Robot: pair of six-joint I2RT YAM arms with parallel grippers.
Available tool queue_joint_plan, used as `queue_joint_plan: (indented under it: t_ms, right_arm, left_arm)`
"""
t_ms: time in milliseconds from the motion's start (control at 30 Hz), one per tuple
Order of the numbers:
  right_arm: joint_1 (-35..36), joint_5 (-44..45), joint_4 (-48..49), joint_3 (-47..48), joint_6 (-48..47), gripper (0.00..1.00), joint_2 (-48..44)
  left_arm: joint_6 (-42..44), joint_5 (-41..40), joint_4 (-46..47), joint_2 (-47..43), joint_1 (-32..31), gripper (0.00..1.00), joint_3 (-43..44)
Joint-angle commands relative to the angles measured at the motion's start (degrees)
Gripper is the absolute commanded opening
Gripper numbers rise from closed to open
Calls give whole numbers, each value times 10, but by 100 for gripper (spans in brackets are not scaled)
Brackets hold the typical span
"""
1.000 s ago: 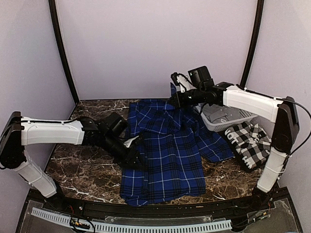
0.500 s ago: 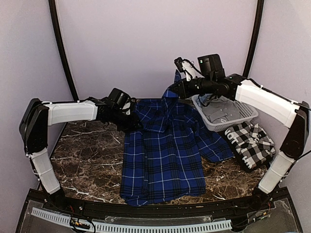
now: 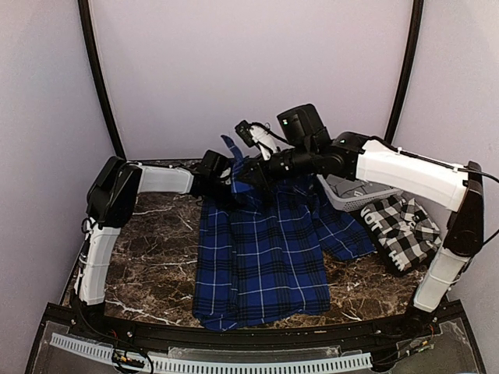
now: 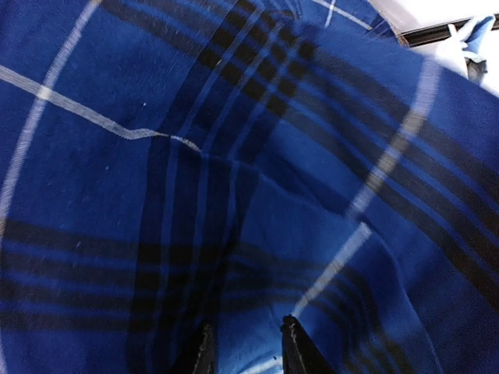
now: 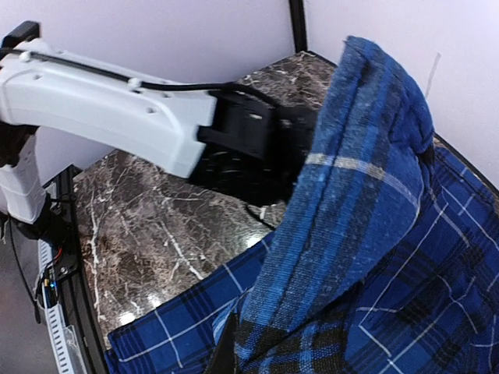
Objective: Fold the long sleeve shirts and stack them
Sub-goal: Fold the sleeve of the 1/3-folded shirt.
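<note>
Blue plaid shirt (image 3: 261, 249) lies spread on the desk (image 3: 148, 265), and we have just carried its lifted end (image 5: 351, 156), pinched in the closed right gripper (image 3: 243, 167), leftward to the left gripper (image 4: 245, 351), whose hold we cannot tell, so folding has only begun.

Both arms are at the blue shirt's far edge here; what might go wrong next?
1. The right gripper pinches a raised flap of the blue plaid shirt right beside the left gripper; the arms could collide.
2. The pinch looks small, so the cloth may slip out.
3. Pulling could drag the shirt against the nearby white basket.
</note>
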Motion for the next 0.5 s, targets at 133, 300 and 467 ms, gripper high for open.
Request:
queue_joint_plan:
  t_ms: [133, 300, 467]
  right_arm:
    - [79, -4, 11, 1, 13, 0, 26]
    - [82, 3, 19, -37, 26, 0, 33]
    - [78, 40, 20, -39, 35, 0, 42]
  left_arm:
    - [-59, 22, 50, 32, 13, 29, 44]
    - [-67, 46, 56, 31, 32, 27, 48]
    - [-60, 69, 58, 20, 38, 29, 37]
